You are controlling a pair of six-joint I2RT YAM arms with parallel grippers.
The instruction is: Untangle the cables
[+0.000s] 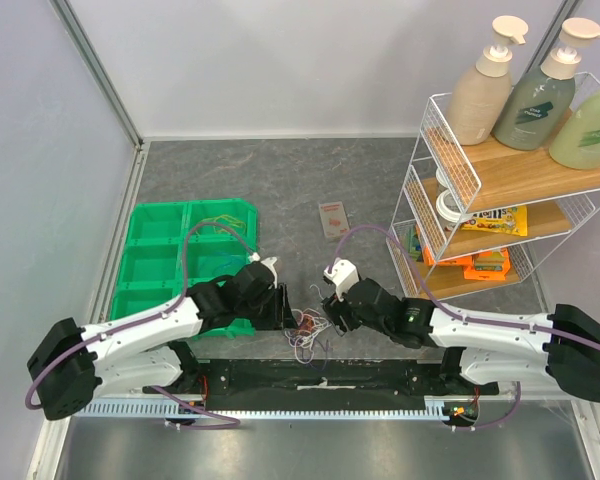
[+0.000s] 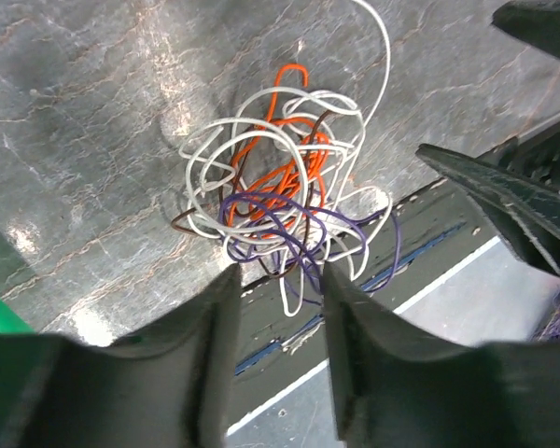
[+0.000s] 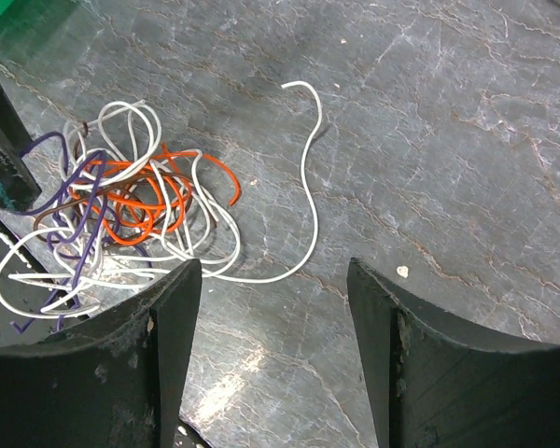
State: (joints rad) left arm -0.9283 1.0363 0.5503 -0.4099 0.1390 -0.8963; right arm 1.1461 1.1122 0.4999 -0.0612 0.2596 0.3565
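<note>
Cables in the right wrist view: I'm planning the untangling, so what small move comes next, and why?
Probably lower the open right end effector onto the loose tail of the white cable: it trails clear of the tangle, so it looks easiest to pull free.

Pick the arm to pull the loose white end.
Probably right: the right claw, open, sits by the free end of the white cable, which trails clear of the tangle. The left claw faces the dense middle.
</note>
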